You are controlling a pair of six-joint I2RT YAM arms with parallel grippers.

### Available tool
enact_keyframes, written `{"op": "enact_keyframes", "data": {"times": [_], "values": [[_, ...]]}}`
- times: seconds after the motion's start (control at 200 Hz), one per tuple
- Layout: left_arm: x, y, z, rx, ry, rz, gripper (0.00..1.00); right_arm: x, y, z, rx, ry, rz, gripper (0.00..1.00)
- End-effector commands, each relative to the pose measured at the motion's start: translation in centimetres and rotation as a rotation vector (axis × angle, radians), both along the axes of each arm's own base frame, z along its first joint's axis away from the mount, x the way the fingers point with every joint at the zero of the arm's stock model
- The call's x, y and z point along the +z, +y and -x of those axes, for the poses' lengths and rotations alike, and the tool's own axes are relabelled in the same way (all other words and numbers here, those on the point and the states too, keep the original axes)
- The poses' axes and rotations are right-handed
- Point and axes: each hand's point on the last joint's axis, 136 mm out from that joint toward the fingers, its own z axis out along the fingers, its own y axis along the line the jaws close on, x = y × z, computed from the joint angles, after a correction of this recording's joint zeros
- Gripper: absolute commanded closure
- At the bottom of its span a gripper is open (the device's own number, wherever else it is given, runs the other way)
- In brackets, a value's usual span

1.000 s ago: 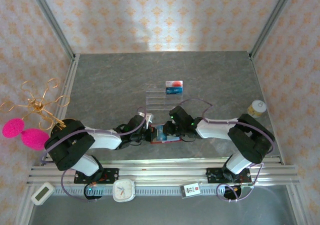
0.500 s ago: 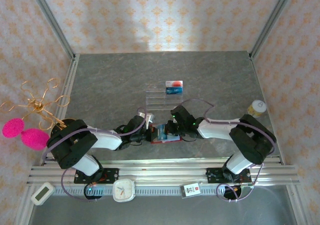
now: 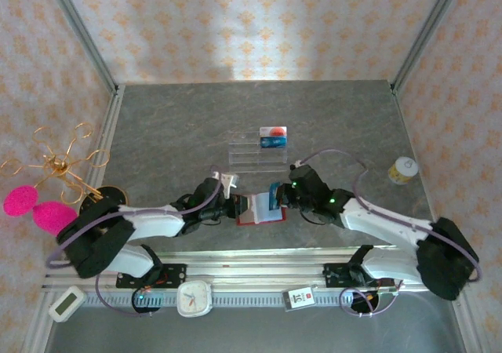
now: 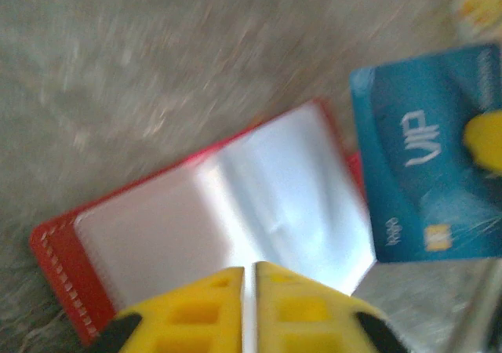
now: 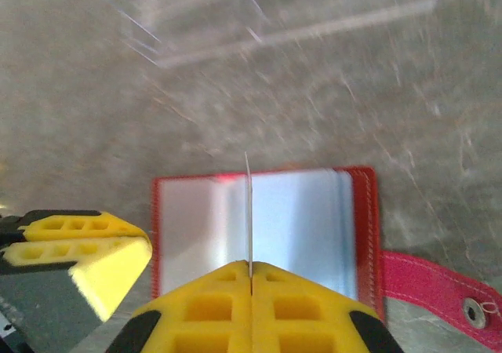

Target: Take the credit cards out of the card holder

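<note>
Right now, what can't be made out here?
- The blue card: right edge cut off by the left wrist frame; fine print blurred.
- Same card, right wrist view: edge-on in the right gripper, face hidden.
- The wallet: glare and blur on its sleeves hide whether cards remain.

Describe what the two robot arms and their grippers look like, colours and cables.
The left arm and right arm have white shells, black joints and lilac cables looping alongside. A green light glows on the right arm. The left gripper and right gripper have yellow fingers moulded with square recesses.
</note>
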Motion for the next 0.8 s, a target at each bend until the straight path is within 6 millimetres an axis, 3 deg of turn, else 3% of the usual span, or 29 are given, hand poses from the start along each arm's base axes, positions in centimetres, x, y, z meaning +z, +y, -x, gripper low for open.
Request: {"op": "enact_keyframes", "data": {"times": [0.0, 0.13, 0.29, 0.395, 0.796], "values": [[9.6, -1.3, -1.8, -0.017, -0.238, 0.225, 0.75, 5.4, -0.3, -1.6, -0.047, -0.174, -0.089, 1.00], [15.4, -1.1, -1.8, -0.032, -0.364, 0.396, 0.64, 10.3, 0.0, -2.2, -0.083, -0.305, -0.260, 1.00], [19.2, -0.5, -1.4, -0.032, -0.422, 0.590, 0.62, 15.2, 0.9, -2.4, -0.079, -0.410, -0.457, 1.00], [20.2, 0.2, -1.2, -0.018, -0.425, 0.691, 0.61, 17.1, 1.3, -2.5, -0.069, -0.444, -0.520, 1.00], [19.9, 0.6, -1.5, 0.010, -0.395, 0.766, 0.62, 18.6, 2.5, -2.8, -0.047, -0.468, -0.594, 1.00]]}}
